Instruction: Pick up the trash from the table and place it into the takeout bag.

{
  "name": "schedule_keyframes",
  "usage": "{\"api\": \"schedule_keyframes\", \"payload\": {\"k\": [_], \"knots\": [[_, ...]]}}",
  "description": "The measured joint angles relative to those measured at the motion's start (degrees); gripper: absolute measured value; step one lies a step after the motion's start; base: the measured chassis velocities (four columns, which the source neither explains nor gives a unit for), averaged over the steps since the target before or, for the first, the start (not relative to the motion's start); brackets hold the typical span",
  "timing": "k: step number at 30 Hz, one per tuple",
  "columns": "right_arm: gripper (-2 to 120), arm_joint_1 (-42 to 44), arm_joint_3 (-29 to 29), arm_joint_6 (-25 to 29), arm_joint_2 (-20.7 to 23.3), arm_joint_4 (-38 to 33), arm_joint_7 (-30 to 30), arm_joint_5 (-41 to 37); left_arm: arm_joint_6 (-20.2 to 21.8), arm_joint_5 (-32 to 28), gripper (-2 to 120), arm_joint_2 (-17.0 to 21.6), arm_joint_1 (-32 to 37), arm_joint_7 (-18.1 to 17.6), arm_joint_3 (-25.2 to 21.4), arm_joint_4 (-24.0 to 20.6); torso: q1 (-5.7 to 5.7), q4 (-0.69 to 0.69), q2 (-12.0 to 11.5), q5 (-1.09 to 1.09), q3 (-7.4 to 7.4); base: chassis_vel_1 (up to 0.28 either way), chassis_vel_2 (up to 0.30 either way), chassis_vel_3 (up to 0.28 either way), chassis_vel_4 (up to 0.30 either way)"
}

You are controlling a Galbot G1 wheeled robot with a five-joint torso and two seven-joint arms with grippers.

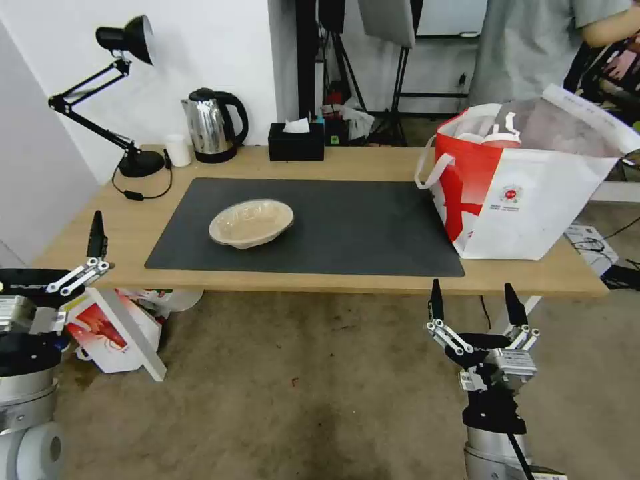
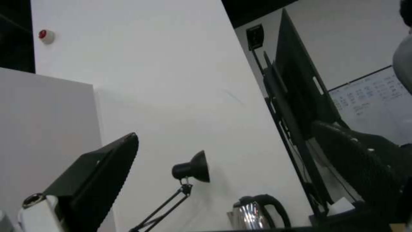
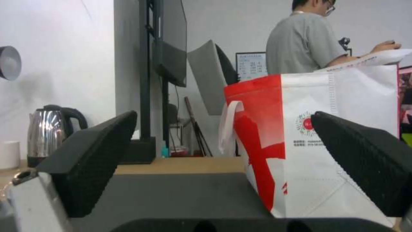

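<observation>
Beige dish left on mat, well apart from takeout bag. Right gripper, left gripper both spread, empty. Next, probably: reach, grasp dish rim.

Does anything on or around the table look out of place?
On the table, nothing looks spilled or tipped: the dish sits upright on the mat. Under the table's left end, a small red-and-white bag lies tilted on the floor.
</observation>
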State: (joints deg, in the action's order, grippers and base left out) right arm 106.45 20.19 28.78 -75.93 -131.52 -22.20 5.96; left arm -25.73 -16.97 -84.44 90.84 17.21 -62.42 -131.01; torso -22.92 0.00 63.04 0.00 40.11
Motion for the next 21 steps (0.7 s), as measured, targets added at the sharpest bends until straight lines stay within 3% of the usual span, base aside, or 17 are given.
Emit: {"api": "schedule_keyframes", "payload": {"k": [10,16,18,21], "knots": [[100,0.0,0.0,0.0,0.0,0.0,0.0,0.0,1.1,1.6,100,0.9,-1.3,0.4,2.4,0.9,0.0,0.0,0.0,0.0,0.0,0.0,0.0,0.0,0.0],[100,0.0,0.0,0.0,0.0,0.0,0.0,0.0,2.3,1.7,100,3.6,-1.6,1.5,3.1,1.1,0.0,0.0,0.0,0.0,0.0,0.0,0.0,0.0,0.0],[100,0.0,0.0,0.0,0.0,0.0,0.0,0.0,3.1,1.5,100,7.1,-1.8,2.1,3.3,2.0,0.0,0.0,0.0,0.0,0.0,0.0,0.0,0.0,0.0],[100,0.0,0.0,0.0,0.0,0.0,0.0,0.0,3.2,1.0,100,8.8,-2.0,2.5,3.3,2.6,0.0,0.0,0.0,0.0,0.0,0.0,0.0,0.0,0.0]]}}
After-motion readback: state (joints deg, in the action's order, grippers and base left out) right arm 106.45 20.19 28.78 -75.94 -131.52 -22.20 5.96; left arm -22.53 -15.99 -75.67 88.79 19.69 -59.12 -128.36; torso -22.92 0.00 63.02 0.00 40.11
